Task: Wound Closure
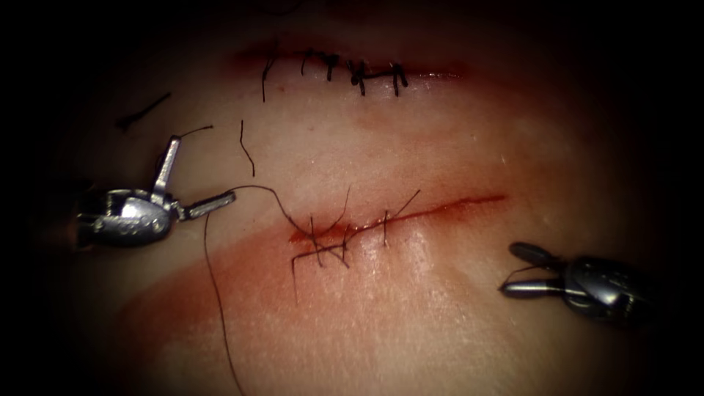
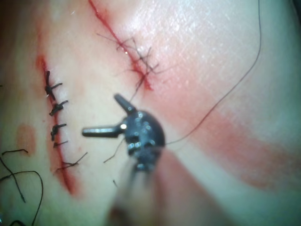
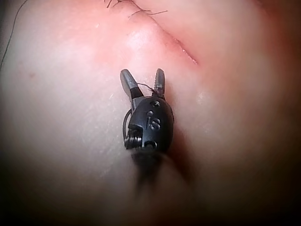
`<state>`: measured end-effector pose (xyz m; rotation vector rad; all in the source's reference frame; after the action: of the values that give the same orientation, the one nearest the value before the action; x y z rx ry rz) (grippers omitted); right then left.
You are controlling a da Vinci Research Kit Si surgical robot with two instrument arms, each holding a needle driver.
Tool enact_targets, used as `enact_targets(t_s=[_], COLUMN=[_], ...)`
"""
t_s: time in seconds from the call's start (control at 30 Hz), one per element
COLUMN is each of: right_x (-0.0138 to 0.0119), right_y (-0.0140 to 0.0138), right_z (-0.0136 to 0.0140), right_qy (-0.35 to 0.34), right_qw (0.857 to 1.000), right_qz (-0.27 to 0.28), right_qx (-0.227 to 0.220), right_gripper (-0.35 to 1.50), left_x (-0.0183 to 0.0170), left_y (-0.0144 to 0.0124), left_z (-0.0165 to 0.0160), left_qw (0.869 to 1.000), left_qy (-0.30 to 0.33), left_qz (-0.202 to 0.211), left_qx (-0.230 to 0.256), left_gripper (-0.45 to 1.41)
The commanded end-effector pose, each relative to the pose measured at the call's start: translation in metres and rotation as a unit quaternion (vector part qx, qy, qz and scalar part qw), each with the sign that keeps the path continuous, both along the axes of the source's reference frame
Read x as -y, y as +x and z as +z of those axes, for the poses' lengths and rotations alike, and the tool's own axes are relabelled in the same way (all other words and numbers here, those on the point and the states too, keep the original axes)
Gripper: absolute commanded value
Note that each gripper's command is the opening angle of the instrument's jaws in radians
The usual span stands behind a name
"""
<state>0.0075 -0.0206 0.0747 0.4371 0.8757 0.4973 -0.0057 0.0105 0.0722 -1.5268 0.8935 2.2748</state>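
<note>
Black stitches (image 1: 345, 238) close the cut's (image 1: 440, 207) left end; its right stays open. Left tool (image 1: 199, 174): jaws apart, empty; right tool (image 1: 517, 271): jaws apart, a bit of thread between them; thread (image 1: 216, 293) trails nearby.

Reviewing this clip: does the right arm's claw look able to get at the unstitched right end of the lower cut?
Probably yes. The right claw sits open, a bit of thread between its jaws, just below-right of the cut's open end, with bare tissue between. The left claw is open, well to the left, beside the thread.
</note>
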Motion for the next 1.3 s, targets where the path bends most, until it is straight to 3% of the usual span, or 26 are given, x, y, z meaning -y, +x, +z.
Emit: enact_targets(t_s=[0.03, 0.07, 0.1, 0.2, 0.37, 0.43, 0.57, 0.67, 0.73, 0.77, 0.87, 0.93, 1.0, 1.03, 1.1, 1.17, 1.3], right_x=[0.0021, 0.0024, 0.0027, 0.0016, -0.0022, -0.0028, -0.0043, -0.0059, -0.0071, -0.0076, -0.0086, -0.0082, -0.0068, -0.0063, -0.0051, -0.0042, -0.0023], right_y=[-0.0002, -0.0008, -0.0024, -0.0059, -0.0121, -0.0134, -0.0157, -0.0148, -0.0135, -0.0128, -0.0099, -0.008, -0.0055, -0.0049, -0.0037, -0.0028, -0.0011], right_z=[0.002, 0.0026, 0.0032, 0.0027, -0.0004, -0.0014, -0.0053, -0.008, -0.0093, -0.0097, -0.0105, -0.0103, -0.0092, -0.0087, -0.0075, -0.0065, -0.005], right_qy=[0.004, 0.003, -0.009, -0.038, -0.109, -0.113, -0.132, -0.166, -0.215, -0.236, -0.316, -0.35, -0.366, -0.377, -0.408, -0.423, -0.435], right_qw=[0.999, 0.998, 0.991, 0.977, 0.946, 0.937, 0.902, 0.878, 0.852, 0.837, 0.771, 0.734, 0.711, 0.704, 0.677, 0.672, 0.684], right_qz=[-0.017, -0.028, -0.061, -0.079, -0.087, -0.099, -0.12, -0.147, -0.175, -0.19, -0.269, -0.322, -0.345, -0.347, -0.37, -0.376, -0.357], right_qx=[0.03, 0.054, 0.116, 0.196, 0.291, 0.317, 0.392, 0.424, 0.445, 0.457, 0.483, 0.484, 0.492, 0.492, 0.488, 0.479, 0.464], right_gripper=[1.43, 1.43, 1.43, 1.45, 1.46, 1.46, 1.48, 1.48, 1.48, 1.48, 1.46, 1.38, 1.26, 1.26, 1.28, 1.3, 1.3], left_x=[0.0002, 0.0002, 0.0002, 0.0002, 0.0002, 0.0001, 0.0001, 0.0001, 0.0001, 0.0002, 0.0002, 0.0003, 0.0004, 0.0004, 0.0004, 0.0004, 0.0005], left_y=[-0.0004, -0.0003, -0.0002, 0.0, 0.0, -0.0001, -0.0002, -0.0003, -0.0003, -0.0003, -0.0002, -0.0001, 0.0001, 0.0001, 0.0002, 0.0002, 0.0002], left_z=[0.0007, 0.0007, 0.0006, 0.0006, 0.0007, 0.0007, 0.0007, 0.0007, 0.0007, 0.0007, 0.0007, 0.0007, 0.0007, 0.0007, 0.0007, 0.0007, 0.0007], left_qw=[1.0, 1.0, 1.0, 1.0, 1.0, 1.0, 1.0, 1.0, 1.0, 1.0, 1.0, 1.0, 1.0, 1.0, 1.0, 1.0, 1.0], left_qy=[0.0, 0.0, 0.0, 0.001, 0.005, 0.005, 0.006, 0.006, 0.006, 0.006, 0.006, 0.006, 0.005, 0.005, 0.005, 0.005, 0.006], left_qz=[0.001, 0.001, 0.001, 0.003, 0.002, 0.002, 0.002, 0.002, 0.002, 0.002, 0.002, 0.003, 0.004, 0.004, 0.004, 0.004, 0.005], left_qx=[0.001, 0.001, 0.001, 0.001, 0.005, 0.005, 0.004, 0.004, 0.004, 0.004, 0.004, 0.004, 0.004, 0.004, 0.005, 0.005, 0.004], left_gripper=[1.03, 1.03, 1.03, 1.03, 1.03, 1.03, 1.03, 1.03, 1.03, 1.01, 1.01, 1.01, 1.01, 1.01, 1.01, 1.01, 1.01])
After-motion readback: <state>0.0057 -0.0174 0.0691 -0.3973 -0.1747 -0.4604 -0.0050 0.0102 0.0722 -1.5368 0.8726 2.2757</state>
